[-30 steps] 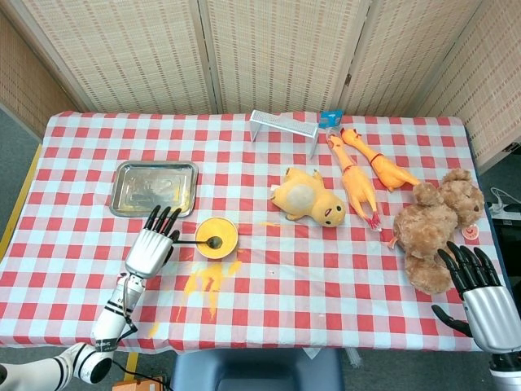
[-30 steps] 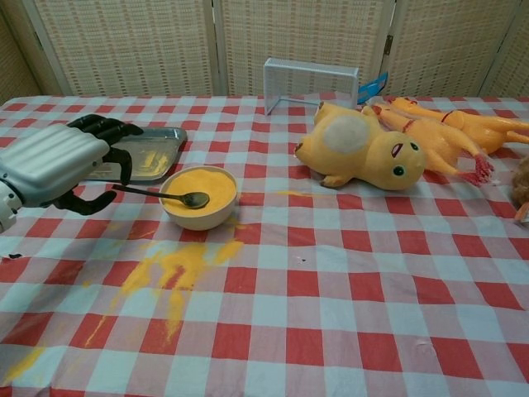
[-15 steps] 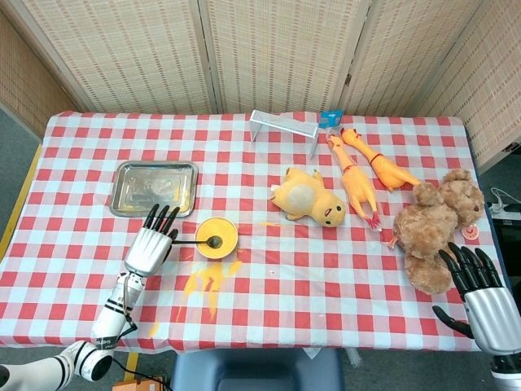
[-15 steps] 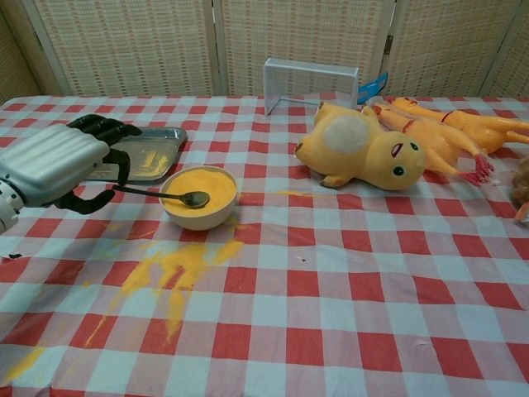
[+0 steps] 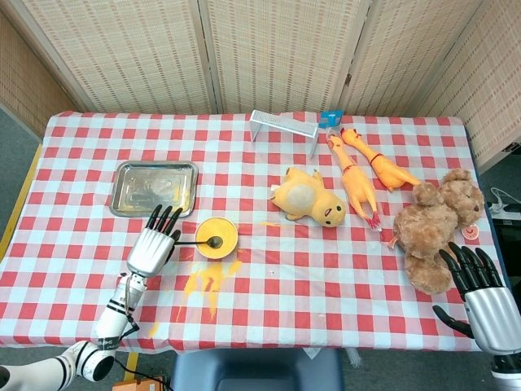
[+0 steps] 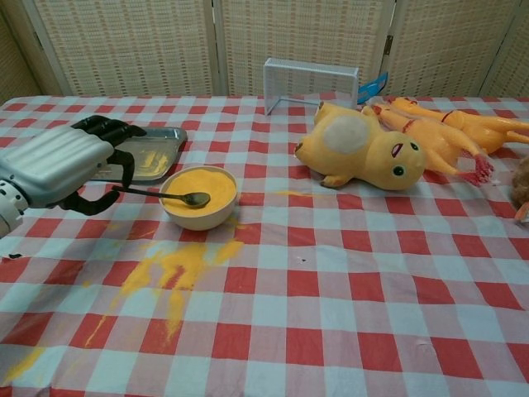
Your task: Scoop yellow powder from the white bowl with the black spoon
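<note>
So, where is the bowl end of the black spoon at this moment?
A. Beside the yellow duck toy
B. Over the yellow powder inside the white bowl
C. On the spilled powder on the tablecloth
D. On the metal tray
B: the black spoon, held by the left hand, has its tip over the yellow powder in the white bowl.

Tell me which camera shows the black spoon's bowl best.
Chest view: the black spoon is large, its bowl resting on the yellow powder. Head view shows the spoon small from above, a dark dot.
</note>
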Controlling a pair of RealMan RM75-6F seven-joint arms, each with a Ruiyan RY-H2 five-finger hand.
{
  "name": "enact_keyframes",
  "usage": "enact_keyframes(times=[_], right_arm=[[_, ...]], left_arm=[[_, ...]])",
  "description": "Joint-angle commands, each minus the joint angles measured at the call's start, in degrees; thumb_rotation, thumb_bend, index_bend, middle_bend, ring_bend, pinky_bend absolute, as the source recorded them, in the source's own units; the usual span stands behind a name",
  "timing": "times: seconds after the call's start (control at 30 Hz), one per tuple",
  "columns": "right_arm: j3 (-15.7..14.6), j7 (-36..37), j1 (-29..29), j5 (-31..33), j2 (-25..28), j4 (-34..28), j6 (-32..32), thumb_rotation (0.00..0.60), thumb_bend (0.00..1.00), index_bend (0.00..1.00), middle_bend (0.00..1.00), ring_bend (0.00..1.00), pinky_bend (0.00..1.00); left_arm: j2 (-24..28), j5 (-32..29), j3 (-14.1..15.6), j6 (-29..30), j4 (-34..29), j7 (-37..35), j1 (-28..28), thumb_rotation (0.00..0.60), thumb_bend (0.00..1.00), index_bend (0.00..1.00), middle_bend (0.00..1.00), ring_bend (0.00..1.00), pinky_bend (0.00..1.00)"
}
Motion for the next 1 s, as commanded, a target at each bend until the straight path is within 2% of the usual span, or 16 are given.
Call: enact_keyframes(times=[0.03, 0.7, 1.0], right_arm=[[0.0, 0.0, 0.0, 0.0, 0.0, 0.0, 0.0, 0.6, 0.08, 0.0, 0.0, 0.0, 0.0], [0.1, -0.2, -0.1, 0.3, 0.1, -0.2, -0.2, 0.6, 0.08, 0.0, 0.0, 0.0, 0.0], [0.1, -0.3, 0.0, 0.3, 0.1, -0.2, -0.3, 0.6, 0.08, 0.0, 0.0, 0.0, 0.0]], left_arm=[[-0.2, 0.4, -0.1, 0.1, 0.3, -0.5, 0.0, 0.6, 0.45, 0.5, 0.05, 0.0, 0.04], [-0.8, 2.0, -0.7, 0.1, 2.4, -3.4, 0.3, 0.6, 0.45, 0.51, 0.06, 0.0, 0.04], [-1.1, 2.7, -0.3, 0.0, 2.5, -2.5, 0.6, 0.6, 0.45, 0.46, 0.05, 0.0, 0.04]])
